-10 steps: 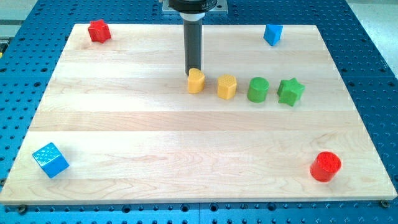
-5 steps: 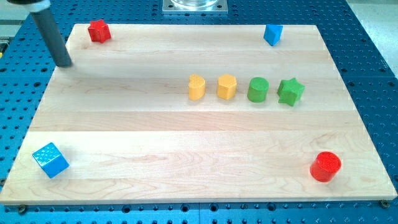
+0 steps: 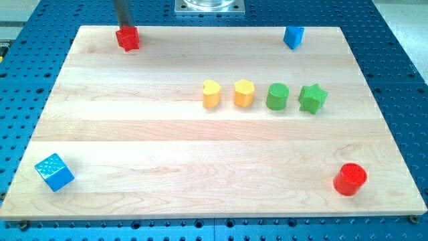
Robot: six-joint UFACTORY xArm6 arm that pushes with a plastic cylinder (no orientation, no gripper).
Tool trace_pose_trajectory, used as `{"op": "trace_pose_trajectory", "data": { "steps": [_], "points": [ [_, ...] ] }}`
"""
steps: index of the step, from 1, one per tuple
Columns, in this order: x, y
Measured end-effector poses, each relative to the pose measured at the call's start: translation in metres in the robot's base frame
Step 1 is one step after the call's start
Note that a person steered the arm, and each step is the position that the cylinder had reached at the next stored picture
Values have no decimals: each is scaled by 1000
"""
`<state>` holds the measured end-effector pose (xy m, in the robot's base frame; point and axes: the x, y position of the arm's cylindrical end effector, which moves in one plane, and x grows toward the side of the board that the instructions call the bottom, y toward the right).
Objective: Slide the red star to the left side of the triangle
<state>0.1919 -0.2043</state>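
Observation:
The red star [image 3: 128, 38] lies near the top left of the wooden board [image 3: 134, 147]. My tip [image 3: 124, 28] is at the star's upper edge, touching it or very close on its top-left side. The rod rises out of the view's top. The blue triangle [image 3: 293, 36] lies near the board's top right, far to the right of the star.
A yellow heart [image 3: 211, 94], a yellow hexagon [image 3: 244, 93], a green cylinder [image 3: 277, 96] and a green star [image 3: 312, 98] form a row in the middle. A blue cube [image 3: 54, 172] sits at bottom left, a red cylinder [image 3: 350, 179] at bottom right.
My tip went from the yellow heart to the board's left edge, then up to the red star. The red star has slid right and slightly down.

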Motion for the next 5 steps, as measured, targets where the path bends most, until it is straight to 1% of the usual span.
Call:
{"op": "trace_pose_trajectory", "data": {
  "steps": [1, 2, 3, 4, 5],
  "points": [
    [21, -27],
    [52, 55],
    [62, 155],
    [49, 75],
    [79, 33]
  ]
}}
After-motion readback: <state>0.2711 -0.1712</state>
